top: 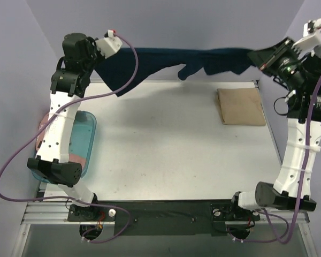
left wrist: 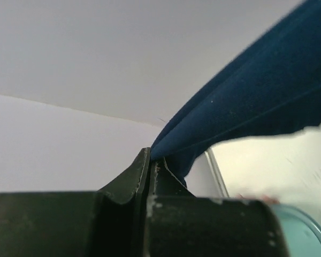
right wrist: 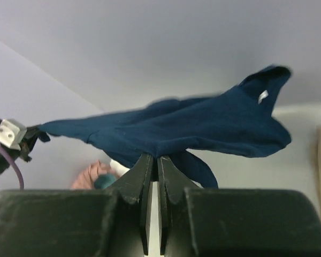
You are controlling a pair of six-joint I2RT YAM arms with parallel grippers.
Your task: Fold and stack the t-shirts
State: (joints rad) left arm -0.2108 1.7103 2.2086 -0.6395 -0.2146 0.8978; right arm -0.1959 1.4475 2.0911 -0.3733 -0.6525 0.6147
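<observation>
The navy t-shirt [top: 187,61] hangs stretched in the air across the far edge of the table, held at both ends. My left gripper [top: 99,56] is shut on its left end; in the left wrist view the cloth [left wrist: 257,101] runs out of the closed jaws. My right gripper [top: 257,58] is shut on its right end; in the right wrist view the shirt [right wrist: 192,126] spreads from the closed fingers. The tan t-shirt [top: 241,105] lies folded at the far right of the table. The pink t-shirt [top: 43,131] lies in the teal tub, mostly hidden by the left arm.
The teal plastic tub [top: 88,140] stands at the left edge of the table [top: 166,150], under the left arm. White walls close the back and both sides. A metal rail runs along the near edge by the arm bases.
</observation>
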